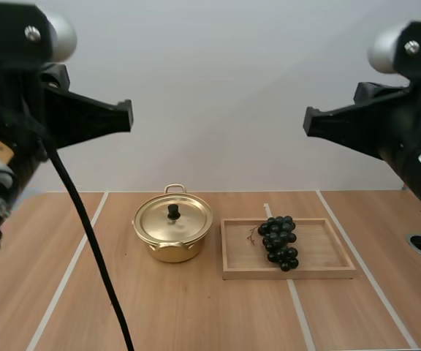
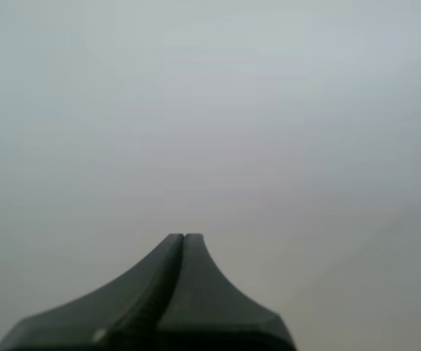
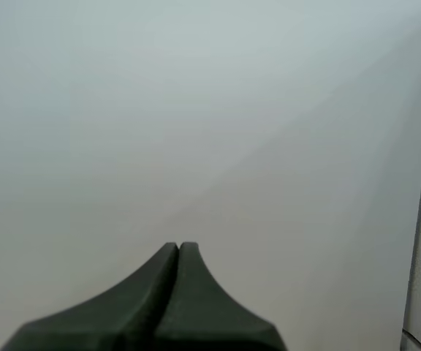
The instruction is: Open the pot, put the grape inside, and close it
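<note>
From the high view, your thin golden metal pot (image 1: 172, 241) stands lidded beside the wooden tray (image 1: 320, 262) that holds the grape bunch (image 1: 279, 242). The bunch is probably soft and light, so take it near the stem (image 1: 253, 235), and lift the lid (image 1: 159, 216) by its black knob (image 1: 173, 211). In the left wrist view, your left gripper (image 2: 184, 238) has its fingers pressed together, holding nothing. In the right wrist view, your right gripper (image 3: 178, 247) is likewise closed and empty.

The pot (image 1: 171, 251) and its lid (image 1: 187, 218) are glossy, gold-coloured metal, and the lid's knob (image 1: 173, 211) is matt black. At the pot's 3 o'clock the tray (image 1: 320, 250) is pale, smooth, matt wood. The grapes (image 1: 279, 241) have dark, faintly shiny skins. The counter (image 1: 196, 307) shows matt wood grain. The left hand (image 2: 184, 238) and right hand (image 3: 178, 247) look like matt black plastic.
</note>
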Controlling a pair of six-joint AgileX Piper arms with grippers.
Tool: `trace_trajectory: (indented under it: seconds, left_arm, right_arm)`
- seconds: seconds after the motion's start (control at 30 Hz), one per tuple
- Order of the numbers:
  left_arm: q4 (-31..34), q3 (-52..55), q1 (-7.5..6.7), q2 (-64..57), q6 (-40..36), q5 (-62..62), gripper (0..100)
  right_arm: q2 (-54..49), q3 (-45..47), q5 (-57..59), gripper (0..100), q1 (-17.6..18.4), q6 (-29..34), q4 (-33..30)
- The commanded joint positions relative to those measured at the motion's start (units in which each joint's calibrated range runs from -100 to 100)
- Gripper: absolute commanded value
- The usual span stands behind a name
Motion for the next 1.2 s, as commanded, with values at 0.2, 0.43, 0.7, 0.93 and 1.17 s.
trace_trajectory:
  seconds: [0.2,0.43,0.7,0.93,1.17]
  left_arm:
    - [-2.0,-19.5,0.08,17.4,4.7,26.2,0]
    - [-7.2,-27.3,0.08,28.0,17.5,43.7,0]
    - [-7.7,-27.6,0.08,32.7,30.6,44.3,0]
    - [-7.7,-27.6,0.08,32.5,30.6,42.5,0]
    - [-8.4,-27.6,0.08,32.6,30.6,38.3,0]
  right_arm:
    - [20.4,-21.9,29.2,0,0.1,-0.4,-0.7]
    - [32.1,-31.9,43.3,0,0.1,-4.3,-0.7]
    - [38.4,-33.4,56.1,0,0.1,-21.9,-0.7]
    - [38.9,-33.4,55.9,0,0.1,-23.5,-0.7]
    - [38.9,-33.4,55.7,0,0.1,-23.5,-0.7]
